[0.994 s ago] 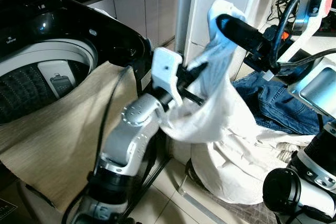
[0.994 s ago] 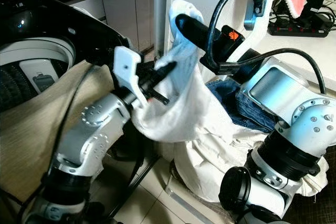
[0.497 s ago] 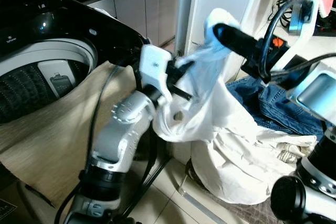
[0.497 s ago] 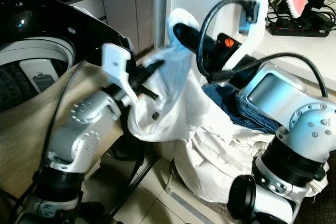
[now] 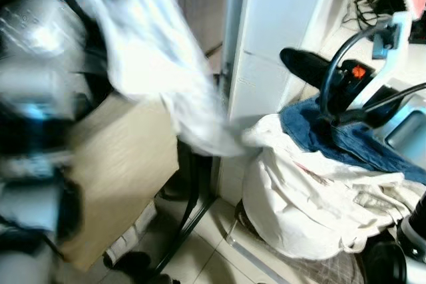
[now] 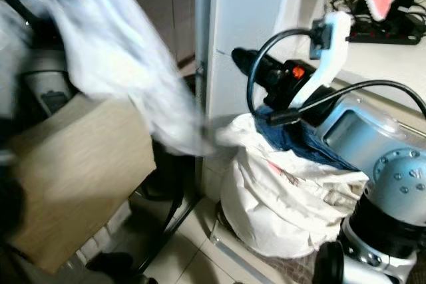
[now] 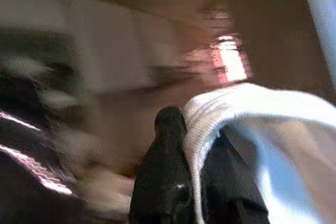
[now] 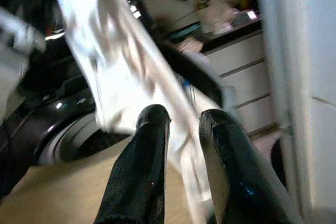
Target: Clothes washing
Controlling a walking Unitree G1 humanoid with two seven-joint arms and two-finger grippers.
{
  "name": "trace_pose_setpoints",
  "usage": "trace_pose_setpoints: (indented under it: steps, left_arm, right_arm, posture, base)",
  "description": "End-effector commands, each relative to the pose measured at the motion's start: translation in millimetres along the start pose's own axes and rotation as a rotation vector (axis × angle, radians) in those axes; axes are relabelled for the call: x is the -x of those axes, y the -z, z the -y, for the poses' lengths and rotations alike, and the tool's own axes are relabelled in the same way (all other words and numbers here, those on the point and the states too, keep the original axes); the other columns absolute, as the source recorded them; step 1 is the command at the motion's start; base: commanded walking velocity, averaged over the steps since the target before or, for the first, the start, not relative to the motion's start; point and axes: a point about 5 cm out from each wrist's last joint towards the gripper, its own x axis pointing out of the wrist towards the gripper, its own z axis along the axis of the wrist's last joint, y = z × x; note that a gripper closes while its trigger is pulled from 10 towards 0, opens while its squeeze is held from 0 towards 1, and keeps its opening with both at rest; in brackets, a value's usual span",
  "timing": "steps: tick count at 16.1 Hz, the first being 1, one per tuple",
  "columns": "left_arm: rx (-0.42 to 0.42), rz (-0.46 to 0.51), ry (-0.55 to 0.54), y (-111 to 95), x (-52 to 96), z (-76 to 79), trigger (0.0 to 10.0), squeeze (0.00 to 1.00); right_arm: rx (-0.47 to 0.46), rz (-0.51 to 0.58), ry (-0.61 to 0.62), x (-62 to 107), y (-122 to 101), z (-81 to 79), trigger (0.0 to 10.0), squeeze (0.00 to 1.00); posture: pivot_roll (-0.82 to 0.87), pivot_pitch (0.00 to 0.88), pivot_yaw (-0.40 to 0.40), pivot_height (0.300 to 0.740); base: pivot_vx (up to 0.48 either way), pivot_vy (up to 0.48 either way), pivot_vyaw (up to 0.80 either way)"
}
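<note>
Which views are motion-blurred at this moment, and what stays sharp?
Left and right eye views: the white garment and the left side smear heavily, while the right claw and the laundry bag stay fairly sharp. Left wrist view: background streaked, the left claw on the garment's hem is clearer. Right wrist view: fingers sharp, cloth blurred.

Motion blur smears the white garment (image 5: 150, 58) and the left arm (image 5: 33, 164), leaving the washing machine behind them unreadable. In the left wrist view the background is streaked; the left gripper (image 7: 181, 166) is partly covered by the garment's ribbed hem. The right arm hides part of the jeans (image 5: 346, 144).
</note>
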Motion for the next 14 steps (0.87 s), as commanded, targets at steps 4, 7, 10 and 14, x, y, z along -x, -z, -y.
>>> trace_pose_setpoints:
  steps: [4,7,10,14]
  left_arm:
    - [-0.476,-0.039,-0.112,-4.8,-13.3,-45.3,0.0,0.00]
    - [-0.302,-0.586,0.099,95.1,21.2,-21.2,10.0,0.00]
    - [-0.191,-0.792,-0.031,128.1,45.3,-42.0,10.0,1.00]
    - [-0.058,-0.879,-0.047,135.9,56.9,-55.9,10.0,1.00]
  right_arm:
    - [0.055,-0.004,-0.006,-2.8,5.2,-6.7,10.0,0.00]
    - [0.107,-0.063,-0.035,-7.9,18.9,-18.2,10.0,0.00]
    - [0.124,-0.109,-0.090,-7.9,29.6,-28.6,10.0,0.00]
    - [0.144,-0.176,-0.116,-9.1,42.1,-32.1,10.0,0.00]
  posture:
    - [-0.07,0.000,0.002,0.740]
    - [-0.08,0.000,0.010,0.740]
    - [-0.08,0.000,0.003,0.740]
    - [-0.08,0.000,-0.003,0.740]
  base:
    - [0.000,0.000,0.00]
    - [0.000,0.000,0.00]
    - [0.000,0.000,0.00]
    - [0.000,0.000,0.00]
